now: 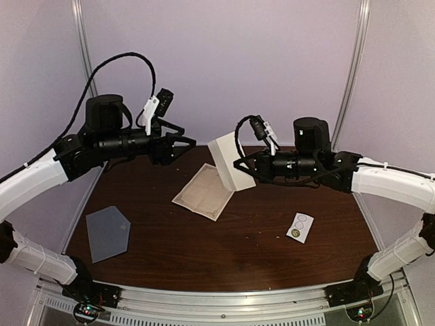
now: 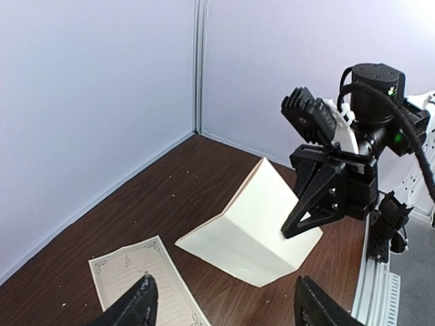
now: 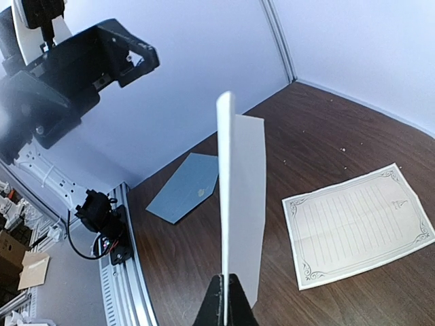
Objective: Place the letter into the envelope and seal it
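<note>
My right gripper (image 1: 239,166) is shut on the right edge of a folded white letter (image 1: 228,161) and holds it upright in the air above the table's middle. In the right wrist view the letter (image 3: 239,197) stands edge-on between the closed fingertips (image 3: 224,302). The grey-blue envelope (image 1: 107,233) lies flat at the front left, also seen in the right wrist view (image 3: 187,197). My left gripper (image 1: 189,142) is open and empty, held high at the back left and facing the letter (image 2: 255,231).
A lined sheet with an ornate border (image 1: 204,192) lies flat on the brown table (image 1: 224,251) under the held letter, and shows in both wrist views (image 2: 136,278) (image 3: 357,224). A small white sticker strip with circles (image 1: 300,227) lies at the right.
</note>
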Tool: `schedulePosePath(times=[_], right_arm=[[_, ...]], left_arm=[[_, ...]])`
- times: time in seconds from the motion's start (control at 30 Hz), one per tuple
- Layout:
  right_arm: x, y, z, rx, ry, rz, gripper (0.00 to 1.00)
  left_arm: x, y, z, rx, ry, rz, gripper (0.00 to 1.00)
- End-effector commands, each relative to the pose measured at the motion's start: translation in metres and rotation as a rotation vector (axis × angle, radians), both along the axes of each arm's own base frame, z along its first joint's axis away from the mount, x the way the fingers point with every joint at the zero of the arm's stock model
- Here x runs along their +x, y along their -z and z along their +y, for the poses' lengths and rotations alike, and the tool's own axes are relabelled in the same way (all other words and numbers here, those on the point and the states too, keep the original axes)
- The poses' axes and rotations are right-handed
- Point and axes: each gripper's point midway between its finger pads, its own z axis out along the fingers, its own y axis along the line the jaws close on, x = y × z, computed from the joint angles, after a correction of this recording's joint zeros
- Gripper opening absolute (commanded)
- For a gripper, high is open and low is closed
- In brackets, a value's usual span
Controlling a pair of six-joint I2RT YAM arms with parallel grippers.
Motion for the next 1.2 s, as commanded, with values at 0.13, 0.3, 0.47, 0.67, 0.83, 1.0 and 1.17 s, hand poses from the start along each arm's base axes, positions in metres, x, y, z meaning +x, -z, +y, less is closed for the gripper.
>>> schedulePosePath(times=[0.13, 0.3, 0.47, 0.67, 0.83, 1.0, 1.17], right_arm=[[0.005, -0.044, -0.003, 0.197, 0.070, -0.070, 0.00], [-0.007, -0.049, 0.009, 0.229, 0.010, -0.076, 0.00], [-0.019, -0.048, 0.021, 0.233, -0.058, -0.072, 0.00], [-0.029, -0.045, 0.029, 0.204, -0.106, -0.079, 0.00], [-0.034, -0.041, 0.032, 0.188, -0.133, -0.073, 0.00], [-0.036, -0.036, 0.035, 0.168, -0.148, -0.068, 0.00], [-0.035, -0.033, 0.035, 0.155, -0.145, -0.067, 0.00]], left_arm=[[-0.018, 0.003, -0.030, -0.286, 0.119, 0.237, 0.51], [-0.025, 0.009, -0.040, -0.329, 0.147, 0.288, 0.50], [-0.027, 0.011, -0.048, -0.347, 0.186, 0.311, 0.50], [-0.024, 0.010, -0.054, -0.351, 0.201, 0.311, 0.51], [-0.026, 0.008, -0.060, -0.358, 0.237, 0.311, 0.53], [-0.030, 0.003, -0.063, -0.380, 0.271, 0.305, 0.51], [-0.032, -0.003, -0.063, -0.400, 0.288, 0.295, 0.43]])
